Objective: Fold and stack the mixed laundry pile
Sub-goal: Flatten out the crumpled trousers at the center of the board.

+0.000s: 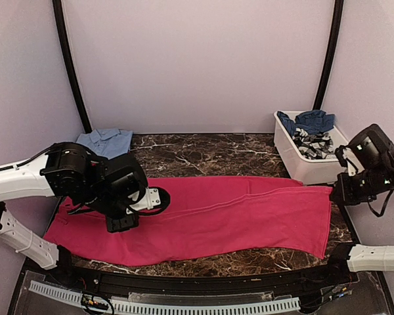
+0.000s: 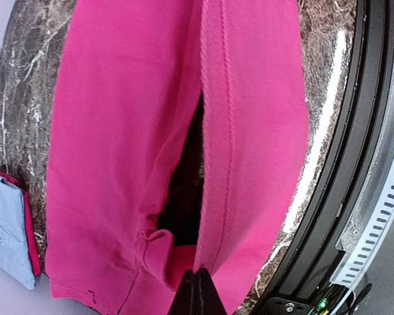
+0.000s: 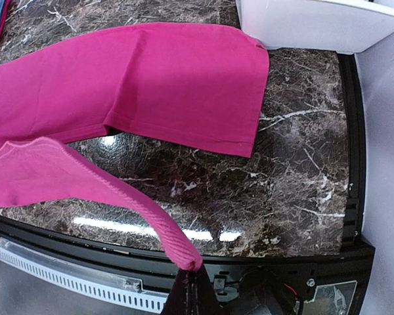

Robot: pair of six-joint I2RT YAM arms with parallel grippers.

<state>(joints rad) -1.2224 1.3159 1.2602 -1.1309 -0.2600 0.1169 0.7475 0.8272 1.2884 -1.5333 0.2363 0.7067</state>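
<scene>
Magenta-pink cloth fills most of the dark marble table (image 1: 210,154): the pink trousers (image 1: 236,213) lie stretched from left to right, with the waist end on the left and the two legs running to the right.

The left gripper (image 2: 197,281) is held well above the waist end. Its fingers are pressed together and pinch a bit of pink fabric where the seam of one leg runs up to their tips. In the left wrist view the two legs part just beyond the fingers, leaving a dark gap between them.

The right gripper (image 3: 192,279) is at the right edge of the table. Its fingers are also closed, clamped on the corner of one leg's hem. That leg rises off the marble in a curved strip up to the fingers. The other leg lies flat, its hem just beside the corner of the white tub (image 1: 295,164).

The tub stands at the far right and holds a dark blue garment (image 1: 310,121) bunched on top of a grey-and-white patterned one (image 1: 313,142). A light blue shirt (image 1: 105,141) lies folded at the far left of the table, near the waist of the trousers.
</scene>
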